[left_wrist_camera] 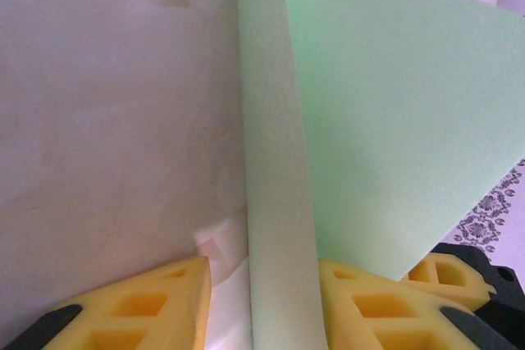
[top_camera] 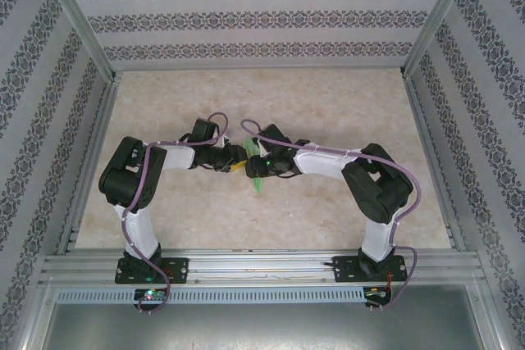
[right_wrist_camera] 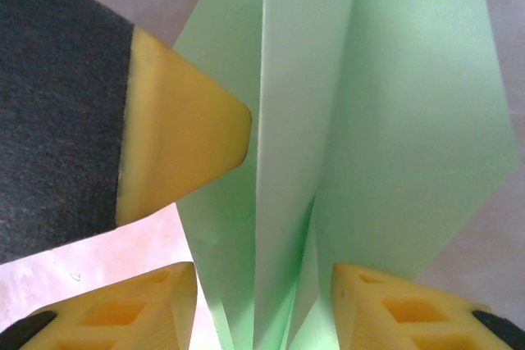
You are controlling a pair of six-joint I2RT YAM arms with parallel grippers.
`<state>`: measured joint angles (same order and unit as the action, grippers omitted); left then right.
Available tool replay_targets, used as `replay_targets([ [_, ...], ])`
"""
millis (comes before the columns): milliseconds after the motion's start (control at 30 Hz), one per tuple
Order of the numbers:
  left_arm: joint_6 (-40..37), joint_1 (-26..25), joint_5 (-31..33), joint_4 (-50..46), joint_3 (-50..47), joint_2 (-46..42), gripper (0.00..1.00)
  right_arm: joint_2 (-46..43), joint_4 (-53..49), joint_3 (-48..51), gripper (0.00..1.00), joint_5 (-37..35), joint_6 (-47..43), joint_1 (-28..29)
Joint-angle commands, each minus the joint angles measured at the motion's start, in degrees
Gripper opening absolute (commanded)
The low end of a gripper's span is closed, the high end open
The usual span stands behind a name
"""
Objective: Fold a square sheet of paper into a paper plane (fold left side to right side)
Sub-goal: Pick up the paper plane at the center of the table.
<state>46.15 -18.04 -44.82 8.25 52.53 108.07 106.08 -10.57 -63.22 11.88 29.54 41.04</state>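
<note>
The light green paper plane [top_camera: 259, 181] lies at the table's centre, where both arms meet. In the left wrist view its raised centre fold [left_wrist_camera: 275, 202] stands between the yellow fingers of my left gripper [left_wrist_camera: 262, 268]. The fold touches the right finger and a gap shows on the left side. A wing [left_wrist_camera: 394, 104] spreads to the right. In the right wrist view the paper plane [right_wrist_camera: 394, 120] runs between the parted fingers of my right gripper [right_wrist_camera: 262, 272]. The left gripper's fingertip [right_wrist_camera: 184, 133] rests against its left flap. From above, my left gripper [top_camera: 235, 162] and right gripper [top_camera: 254, 168] almost touch.
The beige marbled table [top_camera: 328, 104] is walled by patterned panels, with aluminium posts at the corners. A metal rail [top_camera: 262, 268] crosses the near edge where both bases are bolted. Purple cables loop over both arms.
</note>
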Motion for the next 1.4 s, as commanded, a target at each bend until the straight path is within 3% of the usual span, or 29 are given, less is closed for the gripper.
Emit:
replay_targets([
  [0, 1.05, -0.49, -0.63, 2.30, 1.11, 1.06, 0.36, 0.84, -1.26, -0.51, 0.44, -2.36, -1.17, 0.54],
  [967, 1.14, -0.43, 0.03, 3.04, 0.35, -0.30, 0.37, 3.49, -4.10, -2.41, 0.20, -5.52, -1.68, 2.29],
  [1233, -4.13, 1.01, 5.12, -1.78, -1.90, -12.55, 0.49, 1.56, -5.75, -3.25, 0.03, -4.58, -0.65, 2.21],
  [1367, -7.92, 2.93, 9.31, -6.08, -3.66, -21.78, 0.56, -0.20, -10.66, -6.04, 0.01, -7.01, -0.79, 1.96],
])
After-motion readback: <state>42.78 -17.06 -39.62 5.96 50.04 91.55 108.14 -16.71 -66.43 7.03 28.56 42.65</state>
